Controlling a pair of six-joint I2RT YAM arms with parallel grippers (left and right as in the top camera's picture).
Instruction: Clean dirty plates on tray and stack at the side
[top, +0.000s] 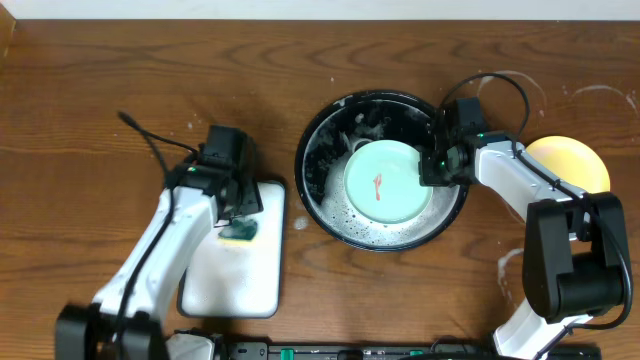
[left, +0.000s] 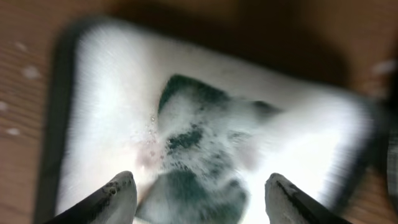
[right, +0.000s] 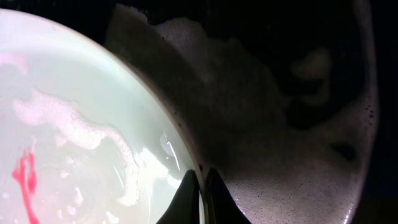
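now, right jaws are pinched shut on the near rim of the mint plate inside the sudsy tray; left jaws hang wide and empty, the soapy sponge straight below between them.

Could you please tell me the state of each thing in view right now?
Mint-green plate: in the basin, sudsy, red smear on it.
Black basin: holds suds and one plate.
Yellow plate: on the table, beside the basin.
Sponge: soapy, lying on the white tray.
Left gripper: open over the sponge.
Right gripper: shut on the mint-green plate's rim.
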